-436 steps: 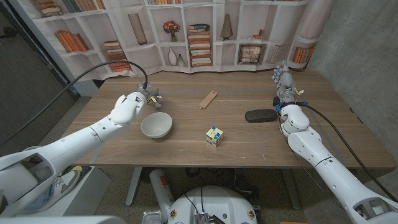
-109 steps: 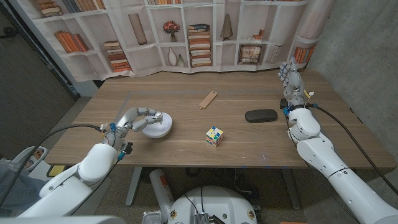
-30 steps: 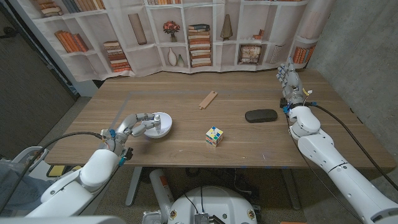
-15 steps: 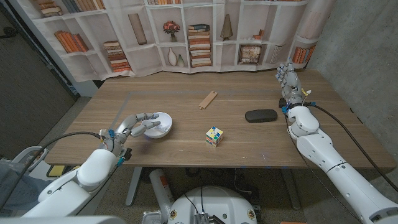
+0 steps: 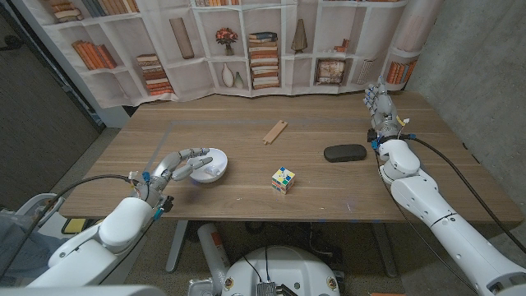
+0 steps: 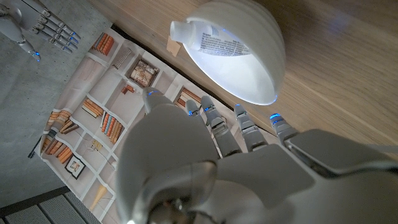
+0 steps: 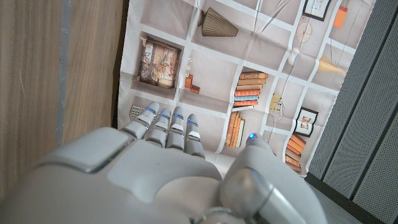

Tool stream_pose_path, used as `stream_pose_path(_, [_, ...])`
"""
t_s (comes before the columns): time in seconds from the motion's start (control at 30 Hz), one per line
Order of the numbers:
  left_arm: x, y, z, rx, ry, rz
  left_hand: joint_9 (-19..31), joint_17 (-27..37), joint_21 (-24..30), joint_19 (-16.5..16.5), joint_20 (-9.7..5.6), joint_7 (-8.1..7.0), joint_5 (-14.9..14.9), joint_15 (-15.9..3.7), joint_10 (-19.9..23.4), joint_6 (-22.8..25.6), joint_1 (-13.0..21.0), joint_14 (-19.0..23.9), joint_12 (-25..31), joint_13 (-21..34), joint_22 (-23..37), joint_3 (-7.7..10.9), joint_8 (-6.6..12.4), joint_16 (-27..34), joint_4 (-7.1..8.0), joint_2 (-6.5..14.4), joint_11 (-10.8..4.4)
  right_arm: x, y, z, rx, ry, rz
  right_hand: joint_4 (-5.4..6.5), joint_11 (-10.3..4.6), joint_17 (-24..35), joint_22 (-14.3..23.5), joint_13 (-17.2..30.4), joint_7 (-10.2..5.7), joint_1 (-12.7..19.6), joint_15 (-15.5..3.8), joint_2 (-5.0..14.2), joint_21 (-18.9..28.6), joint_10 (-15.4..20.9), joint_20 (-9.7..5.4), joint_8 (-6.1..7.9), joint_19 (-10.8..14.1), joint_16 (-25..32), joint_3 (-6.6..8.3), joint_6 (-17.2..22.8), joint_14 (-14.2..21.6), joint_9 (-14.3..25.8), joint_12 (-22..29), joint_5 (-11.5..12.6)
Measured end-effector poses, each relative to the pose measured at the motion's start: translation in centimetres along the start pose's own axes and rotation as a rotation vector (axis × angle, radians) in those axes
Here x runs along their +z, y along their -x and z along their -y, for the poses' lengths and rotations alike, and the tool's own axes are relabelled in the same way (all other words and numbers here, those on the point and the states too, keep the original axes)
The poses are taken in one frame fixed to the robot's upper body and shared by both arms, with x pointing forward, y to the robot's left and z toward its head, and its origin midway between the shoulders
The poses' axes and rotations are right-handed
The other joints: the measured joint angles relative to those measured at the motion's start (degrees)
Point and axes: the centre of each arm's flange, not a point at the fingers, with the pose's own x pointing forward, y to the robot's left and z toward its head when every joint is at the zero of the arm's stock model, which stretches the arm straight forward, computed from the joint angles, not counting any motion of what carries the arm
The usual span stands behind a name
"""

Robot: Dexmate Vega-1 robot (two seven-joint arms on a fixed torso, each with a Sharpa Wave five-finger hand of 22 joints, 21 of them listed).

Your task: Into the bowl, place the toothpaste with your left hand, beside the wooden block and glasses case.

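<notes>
The white bowl (image 5: 220, 169) stands near the table's front left. A white toothpaste tube (image 5: 205, 160) lies inside it, clear in the left wrist view as the tube (image 6: 210, 38) leaning on the bowl's wall (image 6: 252, 78). My left hand (image 5: 174, 166) hovers just left of the bowl, fingers spread and holding nothing; its palm side fills the lower left wrist view. The wooden block (image 5: 275, 131) lies mid-table, the black glasses case (image 5: 344, 152) to its right. My right hand (image 5: 380, 105) points level toward the backdrop at the far right, fingers extended, empty, its palm side seen from the wrist.
A colourful puzzle cube (image 5: 283, 179) sits near the front edge, between the bowl and the glasses case. A bookshelf backdrop (image 5: 263, 41) hangs behind the table. Bare wood lies between the block, the cube and the case.
My left hand carried the toothpaste to the bowl, let it go there, and still hovers at the bowl's rim. The right hand has barely moved.
</notes>
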Motion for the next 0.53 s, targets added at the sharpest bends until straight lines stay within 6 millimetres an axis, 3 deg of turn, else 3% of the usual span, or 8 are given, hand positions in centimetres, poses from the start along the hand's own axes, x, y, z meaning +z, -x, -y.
stream_pose_path(0.53, [0.63, -0.04, -0.37, 0.006, 0.009, 0.026, -0.01, 0.0, 0.0, -0.09, 0.09, 0.3, 0.22, 0.21, 0.0, -0.3, -0.98, -0.2, 0.0, -0.01, 0.3, 0.01, 0.0, 0.0, 0.95, 0.53, 0.0, 0.24, 0.42, 0.1, -0.006, 0.011, 0.003, 0.0, 0.01, 0.0, 0.0, -0.01, -0.17, 0.0, 0.0, 0.0, -0.22, 0.44, -0.22, 0.0, 0.21, 0.0, 0.0, 0.45, 0.0, 0.0, 0.0, 0.0])
